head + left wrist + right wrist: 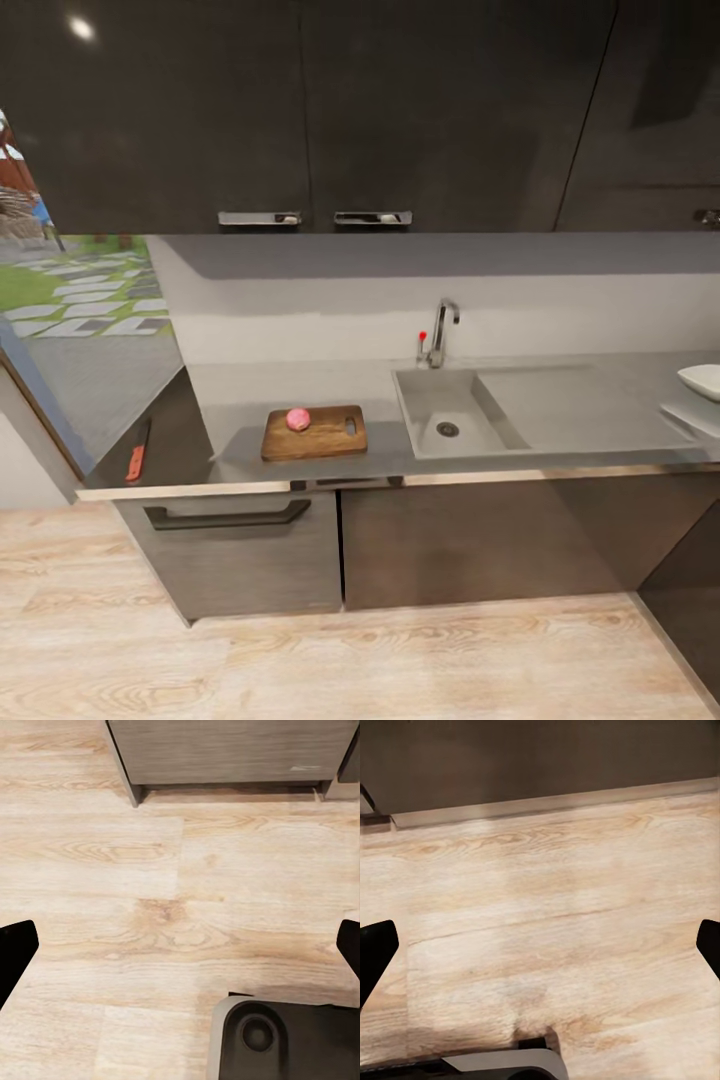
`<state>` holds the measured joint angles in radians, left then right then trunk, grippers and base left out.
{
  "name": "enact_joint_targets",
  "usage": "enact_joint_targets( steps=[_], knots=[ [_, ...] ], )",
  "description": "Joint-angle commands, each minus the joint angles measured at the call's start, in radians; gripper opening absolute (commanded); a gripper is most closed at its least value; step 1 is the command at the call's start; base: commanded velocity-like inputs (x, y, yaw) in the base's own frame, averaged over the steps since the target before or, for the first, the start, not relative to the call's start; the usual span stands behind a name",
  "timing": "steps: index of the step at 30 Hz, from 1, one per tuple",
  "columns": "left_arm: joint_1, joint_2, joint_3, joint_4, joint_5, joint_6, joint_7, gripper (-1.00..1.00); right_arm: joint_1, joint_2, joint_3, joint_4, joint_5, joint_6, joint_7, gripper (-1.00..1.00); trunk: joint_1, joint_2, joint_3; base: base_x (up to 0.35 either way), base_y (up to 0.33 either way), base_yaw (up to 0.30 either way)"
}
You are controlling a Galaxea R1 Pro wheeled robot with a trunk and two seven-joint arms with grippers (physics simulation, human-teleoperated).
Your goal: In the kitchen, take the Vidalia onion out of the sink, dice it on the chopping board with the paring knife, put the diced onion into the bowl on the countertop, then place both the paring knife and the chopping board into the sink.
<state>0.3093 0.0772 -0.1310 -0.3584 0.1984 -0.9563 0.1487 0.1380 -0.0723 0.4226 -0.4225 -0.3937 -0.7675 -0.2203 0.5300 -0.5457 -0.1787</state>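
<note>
In the head view the Vidalia onion (298, 419), round and pinkish, sits on the left part of the brown chopping board (330, 440). The board lies on the grey countertop (240, 400) just left of the sink (447, 410), whose basin holds nothing. The paring knife (137, 455), with its red-orange handle, lies at the counter's far left end near the front edge. A white bowl (703, 381) stands at the right edge. In the wrist views my left gripper (180, 952) and right gripper (540, 952) hang open over the wood floor, fingers spread wide with nothing between them.
A chrome faucet (440, 335) stands behind the sink. Dark upper cabinets (310, 110) hang over the counter. Grey lower cabinets (240, 550) stand under it, one with a black handle (228, 517). Light wood floor (400, 660) lies between me and the cabinets. My own base (285, 1039) is below the left gripper.
</note>
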Motion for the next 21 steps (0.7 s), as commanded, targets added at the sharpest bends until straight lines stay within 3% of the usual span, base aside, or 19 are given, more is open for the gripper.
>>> enact_joint_targets(
  steps=[1,21],
  knots=[
    [0.0,0.001,-0.009,-0.002,0.005,-0.001,0.008,1.0,0.0,-0.001,0.008,-0.002,-0.004,-0.001,-0.008,1.0,0.001,-0.001,0.0,0.0,0.0,0.0],
    [0.0,0.001,-0.009,-0.002,0.005,-0.001,0.008,1.0,0.0,-0.001,0.01,-0.001,-0.003,-0.002,-0.006,1.0,0.001,-0.001,0.013,0.0,0.0,0.0]
  ],
)
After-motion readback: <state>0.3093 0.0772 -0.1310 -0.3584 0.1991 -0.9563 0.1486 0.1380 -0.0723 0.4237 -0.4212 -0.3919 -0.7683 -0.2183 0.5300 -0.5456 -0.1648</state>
